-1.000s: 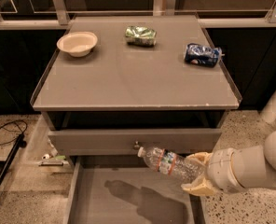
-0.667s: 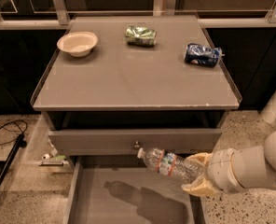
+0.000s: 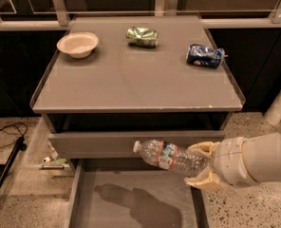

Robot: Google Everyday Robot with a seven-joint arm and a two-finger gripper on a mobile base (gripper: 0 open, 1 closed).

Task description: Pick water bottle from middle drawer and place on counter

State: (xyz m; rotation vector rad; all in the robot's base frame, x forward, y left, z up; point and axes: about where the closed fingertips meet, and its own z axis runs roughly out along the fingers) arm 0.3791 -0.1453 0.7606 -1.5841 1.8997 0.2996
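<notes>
The counter (image 3: pixel 131 84) is edged by a thin raised rim; its middle and front half are left open, corner to corner. Below its front edge the drawer (image 3: pixel 131 208) is pulled out, its grey floor open between thin side walls. The arm (image 3: pixel 254 158) is extended from the right, beneath the front-right corner. The gripper (image 3: pixel 203 166) is held over the drawer's right side, its fingers pinched on the base end of the bottle (image 3: pixel 171 156). The bottle is held in the air, nearly level, cap to the left, before the closed drawer front (image 3: pixel 93 144). It is clear and ribbed, with a white cap and a red, white and green band whose writing cannot be read. A bowl (image 3: pixel 77 44) is set near the back-left corner, a green bag (image 3: pixel 142 36) by the back edge, a blue can (image 3: pixel 205 55) by the right edge; their print cannot be read.
</notes>
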